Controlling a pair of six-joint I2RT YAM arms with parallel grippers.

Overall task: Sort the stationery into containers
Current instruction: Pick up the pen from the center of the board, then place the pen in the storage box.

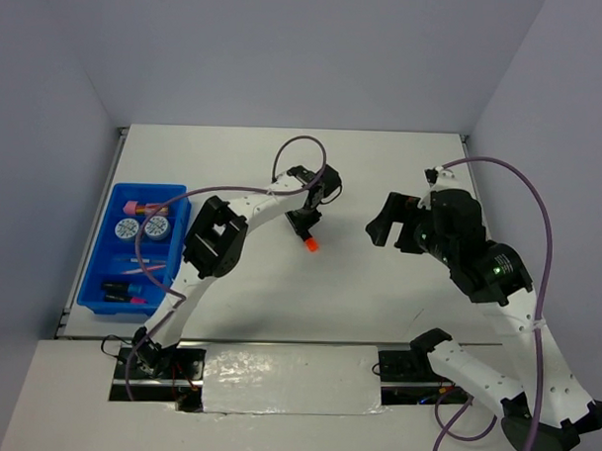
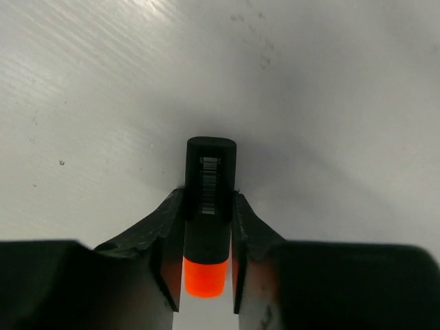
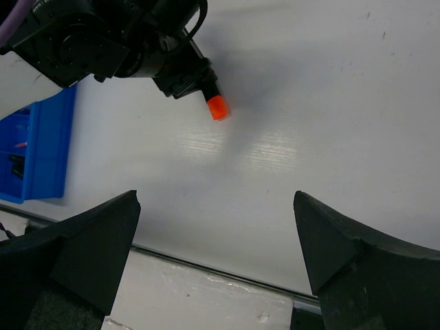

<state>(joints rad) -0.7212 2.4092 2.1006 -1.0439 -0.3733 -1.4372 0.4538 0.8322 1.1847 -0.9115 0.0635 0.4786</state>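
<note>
My left gripper (image 1: 303,224) is shut on a stubby black highlighter with an orange end (image 1: 311,244) at the table's middle. In the left wrist view the fingers (image 2: 168,227) press both sides of its black barcoded body (image 2: 210,189), orange end toward the camera. I cannot tell whether it touches the table. It also shows in the right wrist view (image 3: 217,106). The blue divided tray (image 1: 100,248) sits at the left and holds two patterned rolls (image 1: 157,227), a pink cylinder (image 1: 134,205), two highlighters (image 1: 121,290) and thin pens (image 1: 146,265). My right gripper (image 1: 385,228) is open and empty, right of the highlighter.
The tray's edge shows at the left of the right wrist view (image 3: 41,148). The table's near edge with a metal strip (image 3: 227,271) lies below the right gripper (image 3: 216,206). Grey walls enclose the table on three sides.
</note>
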